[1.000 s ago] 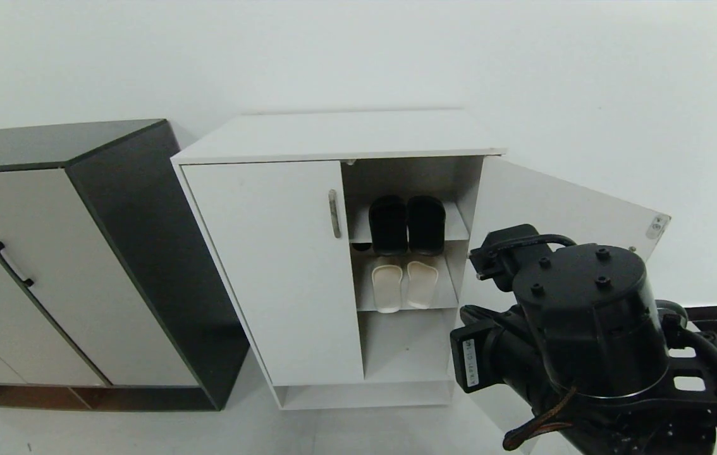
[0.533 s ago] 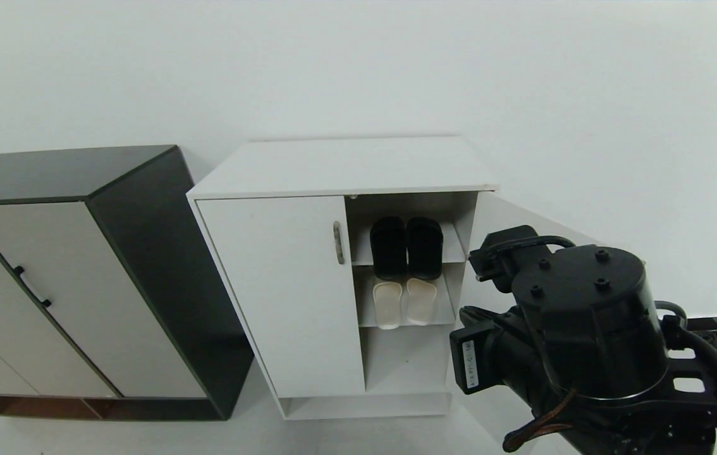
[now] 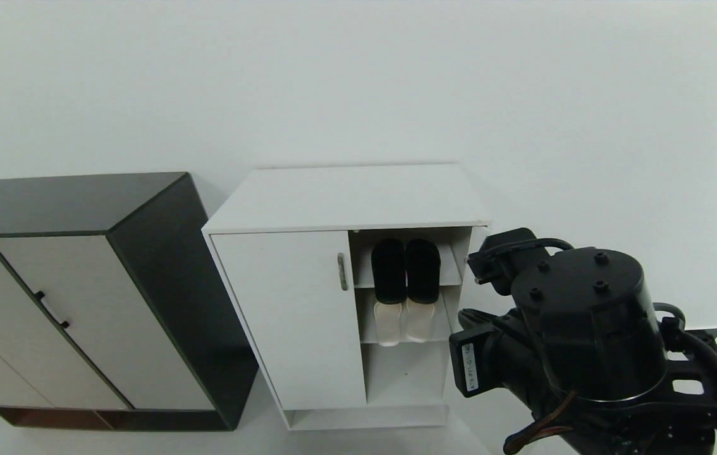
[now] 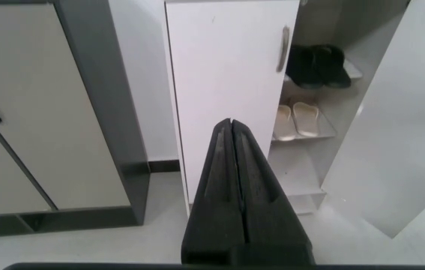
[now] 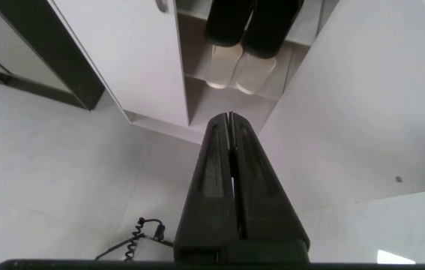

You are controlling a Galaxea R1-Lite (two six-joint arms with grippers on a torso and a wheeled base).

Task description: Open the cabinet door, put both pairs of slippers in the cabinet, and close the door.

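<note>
The white cabinet (image 3: pixel 346 197) stands against the wall with its left door (image 3: pixel 289 316) closed and its right door (image 4: pixel 392 142) swung open. A black pair of slippers (image 3: pixel 406 272) lies on the upper shelf. A white pair (image 3: pixel 404 325) lies on the shelf below it. My left gripper (image 4: pixel 231 124) is shut and empty, held back from the closed left door. My right gripper (image 5: pixel 229 116) is also shut and empty. It hangs above the floor in front of the open compartment, with the open door (image 5: pixel 362 105) beside it.
A dark cabinet with light doors (image 3: pixel 80 284) stands to the left of the white one, close beside it. A coiled cable (image 5: pixel 141 232) lies on the pale floor near my right arm. The bottom compartment (image 3: pixel 404 373) of the white cabinet holds nothing.
The whole head view has shifted, so the cabinets now sit lower and look smaller: the camera moved. Slippers and doors keep their places.
</note>
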